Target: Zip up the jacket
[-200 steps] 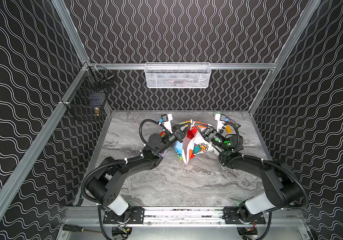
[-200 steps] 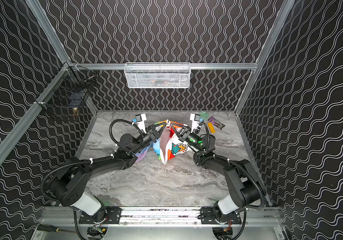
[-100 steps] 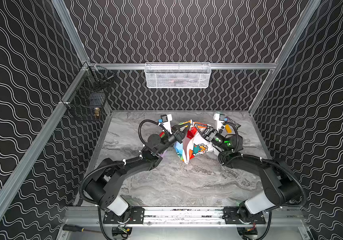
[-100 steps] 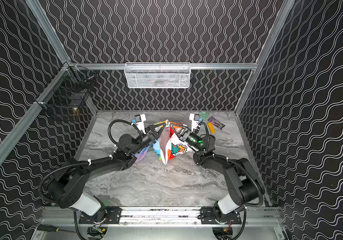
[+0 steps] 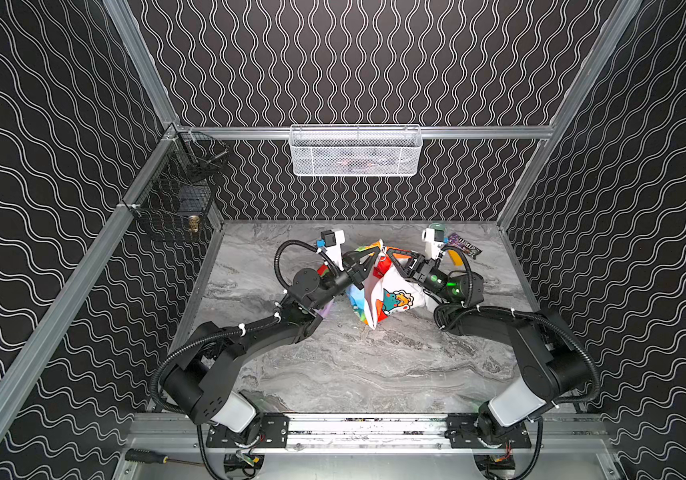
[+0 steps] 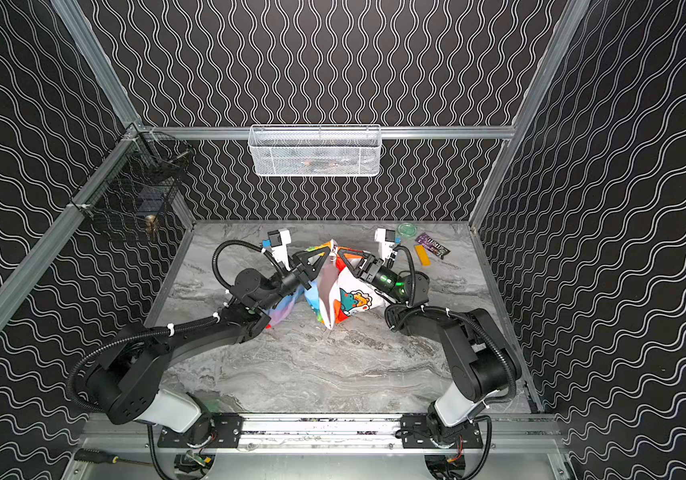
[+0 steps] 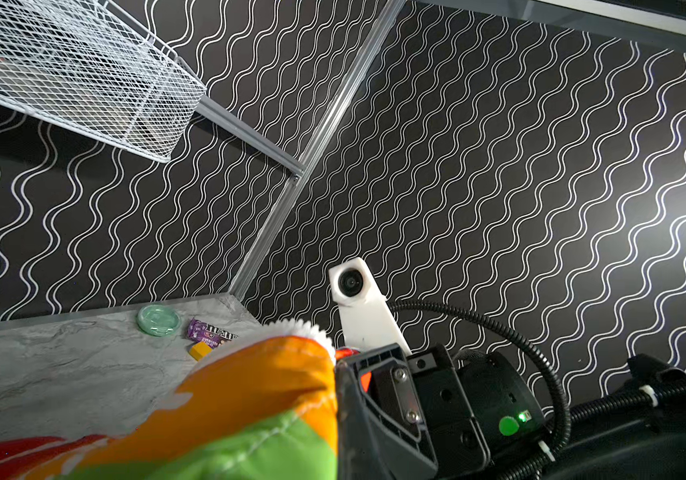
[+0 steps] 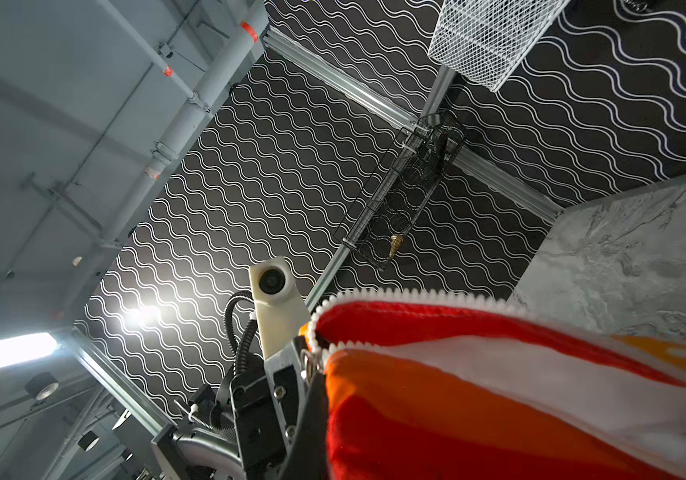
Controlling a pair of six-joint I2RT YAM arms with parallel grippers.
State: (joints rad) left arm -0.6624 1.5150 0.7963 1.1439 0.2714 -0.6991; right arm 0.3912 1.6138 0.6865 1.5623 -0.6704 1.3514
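Jacket fabric is gathered into a tent just toward 12 o'clock from the middle of the marble table, its peak lifted clear while the lower folds, with the cartoon-print lining turned outward, are left resting on the surface. The peak is pinched from 2 sides: the left gripper is closed on the orange and green panel from 9 o'clock, and the right gripper is clamped on the red edge from 3 o'clock, the 2 tips nearly touching. Such a paired hold is judged to keep the 2 front edges together and taut so that the white zipper can be run. In the right wrist view 2 rows of teeth are seen parted beside what looks like a metal pull, so the closing is judged unfinished. A green dish, a candy packet and a yellow block are left well apart at 1 o'clock, out of the working area.
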